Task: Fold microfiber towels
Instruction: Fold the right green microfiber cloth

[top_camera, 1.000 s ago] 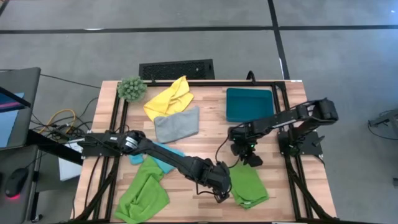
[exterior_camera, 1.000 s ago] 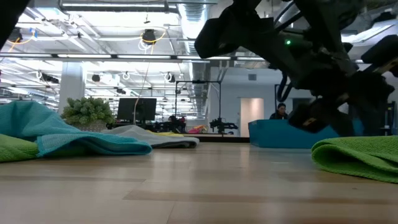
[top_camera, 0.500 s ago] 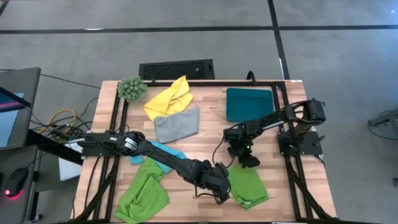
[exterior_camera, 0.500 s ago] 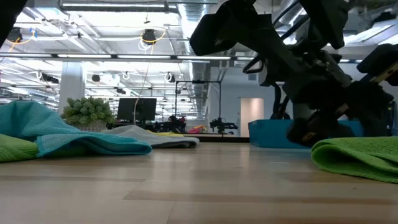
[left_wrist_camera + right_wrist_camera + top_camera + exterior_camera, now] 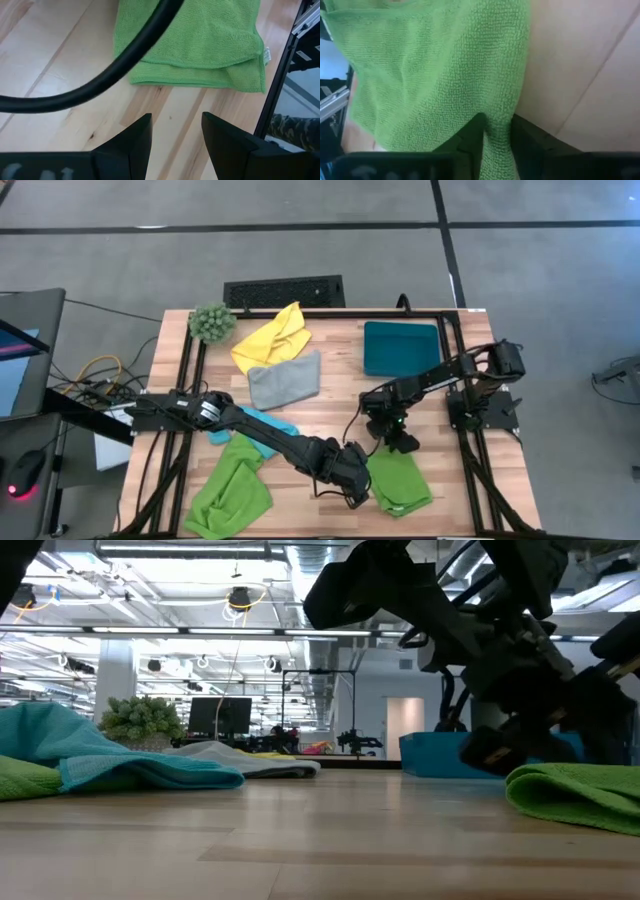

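**Q:** Now, largest item first?

**A:** Bench (image 5: 330,395), wood, carrying every cloth.

**Q:** Next?

**A:** Lime green towel (image 5: 398,480), already doubled over once. It lies flat on the bench's right half, by my two hands.

**Q:** And the hands?

**A:** Right hand (image 5: 398,442): a second ago it was wider and farther off. It has since come in at the towel's far edge and narrowed, closing on a ridge of cloth. Left hand (image 5: 358,488): wide, empty, just beside the towel.

**Q:** Meaning?

**A:** Grip not yet taken, I judge; the next fold can start once it is.
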Tool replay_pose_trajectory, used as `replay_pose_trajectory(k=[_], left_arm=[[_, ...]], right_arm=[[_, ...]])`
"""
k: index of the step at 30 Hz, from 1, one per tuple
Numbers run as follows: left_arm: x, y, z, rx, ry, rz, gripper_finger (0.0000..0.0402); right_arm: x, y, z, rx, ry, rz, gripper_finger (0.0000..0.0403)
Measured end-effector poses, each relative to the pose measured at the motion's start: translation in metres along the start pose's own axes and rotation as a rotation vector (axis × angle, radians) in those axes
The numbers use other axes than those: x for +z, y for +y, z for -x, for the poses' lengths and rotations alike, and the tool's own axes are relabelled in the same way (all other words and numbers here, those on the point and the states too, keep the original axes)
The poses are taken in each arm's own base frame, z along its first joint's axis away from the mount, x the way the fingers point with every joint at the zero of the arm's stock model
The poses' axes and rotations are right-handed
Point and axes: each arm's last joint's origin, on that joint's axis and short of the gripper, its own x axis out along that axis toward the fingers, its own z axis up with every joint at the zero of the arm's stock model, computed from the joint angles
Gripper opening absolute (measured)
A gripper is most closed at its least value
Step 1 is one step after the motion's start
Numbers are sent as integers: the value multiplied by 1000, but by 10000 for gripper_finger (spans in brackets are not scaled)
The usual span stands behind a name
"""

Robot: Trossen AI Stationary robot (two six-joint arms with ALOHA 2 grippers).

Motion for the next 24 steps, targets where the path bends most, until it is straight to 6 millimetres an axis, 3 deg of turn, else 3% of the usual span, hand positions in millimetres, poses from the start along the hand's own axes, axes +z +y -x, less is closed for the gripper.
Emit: replay_pose_trajectory(k=[7,15,24], left_arm=[[0,0,0,1,-1,0,164],[-1,-1,0,2,-3,-1,164],[-13,-6,0,32,-42,127,164]], right_arm=[[0,-1,0,-16,-3,5,12],[0,0,4,-32,-13,6,7],[-3,6,30,-143,-42,-4,4]])
